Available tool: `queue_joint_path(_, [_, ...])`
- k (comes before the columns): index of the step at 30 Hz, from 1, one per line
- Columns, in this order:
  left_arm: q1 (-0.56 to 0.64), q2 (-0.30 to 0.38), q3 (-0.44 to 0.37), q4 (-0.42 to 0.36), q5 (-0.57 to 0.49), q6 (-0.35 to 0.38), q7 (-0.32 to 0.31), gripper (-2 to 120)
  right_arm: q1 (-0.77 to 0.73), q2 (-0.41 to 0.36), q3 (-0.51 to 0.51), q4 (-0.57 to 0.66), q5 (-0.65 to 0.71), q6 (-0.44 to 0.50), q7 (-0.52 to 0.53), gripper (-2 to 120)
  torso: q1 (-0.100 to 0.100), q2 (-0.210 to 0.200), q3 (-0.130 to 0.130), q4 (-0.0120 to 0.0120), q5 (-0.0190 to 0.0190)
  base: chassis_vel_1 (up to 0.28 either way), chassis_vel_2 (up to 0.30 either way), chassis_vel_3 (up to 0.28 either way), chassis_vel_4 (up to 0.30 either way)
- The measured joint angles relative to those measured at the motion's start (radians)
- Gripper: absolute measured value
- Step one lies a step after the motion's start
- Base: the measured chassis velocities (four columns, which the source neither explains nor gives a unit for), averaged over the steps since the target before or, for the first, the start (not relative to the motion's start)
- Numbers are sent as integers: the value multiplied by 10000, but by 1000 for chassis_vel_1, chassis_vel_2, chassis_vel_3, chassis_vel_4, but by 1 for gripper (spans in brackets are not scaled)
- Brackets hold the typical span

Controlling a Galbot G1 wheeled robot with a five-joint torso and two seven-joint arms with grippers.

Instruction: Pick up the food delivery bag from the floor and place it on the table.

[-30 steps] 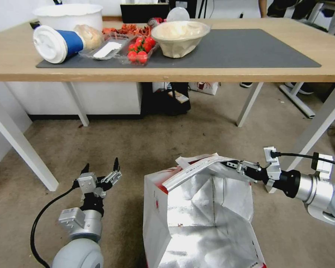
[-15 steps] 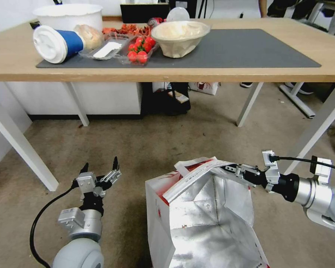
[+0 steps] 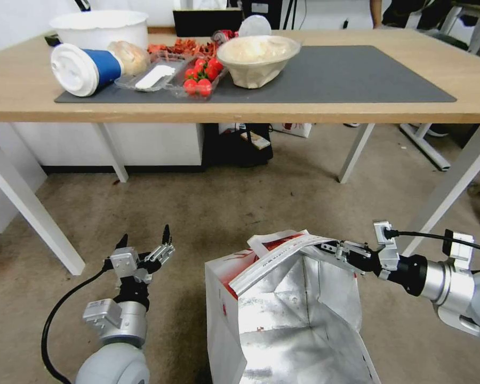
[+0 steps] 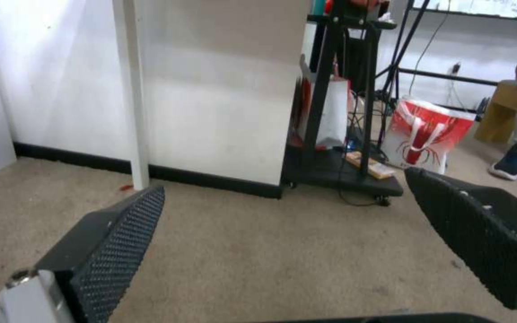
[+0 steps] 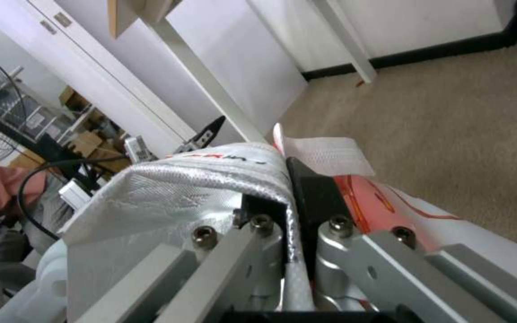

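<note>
The brownish carpet floor [image 3: 224,208] is stretching under everything, and the long wooden worktop [image 3: 16,90] on white legs is standing across the far side. A dark grey mat [image 3: 357,74] is lying on the worktop. On the left part of the mat a white tub [image 3: 98,26], a tipped blue cup with a white lid [image 3: 85,66], a beige bowl [image 3: 258,56] and a clear tray of cherry tomatoes [image 3: 200,77] are sitting close together. The food delivery bag [image 3: 282,314] is standing on the floor near the robot, in front of the worktop and well apart from it. Its mouth is gaping open, so the shiny silver lining is showing, and its red-and-white outside is facing left. The right hand [image 3: 333,247] is reaching in from the right and is pinching the folded top edge of the bag between its two fingers [image 5: 315,197], which are pressed tight on the foil and white strap. The left hand [image 3: 144,239] is hanging low over the floor to the left of the bag, not touching it, with its black fingers [image 4: 115,251] spread wide apart and nothing between them.
</note>
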Motion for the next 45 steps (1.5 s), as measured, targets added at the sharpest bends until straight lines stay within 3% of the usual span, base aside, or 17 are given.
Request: queue_joint_path(45, [-127,48,21,172,37,-14,7,100,67,-70,-13,-90,-217,13,-255,0,371,1838,1470,1,0,0,0,0,0])
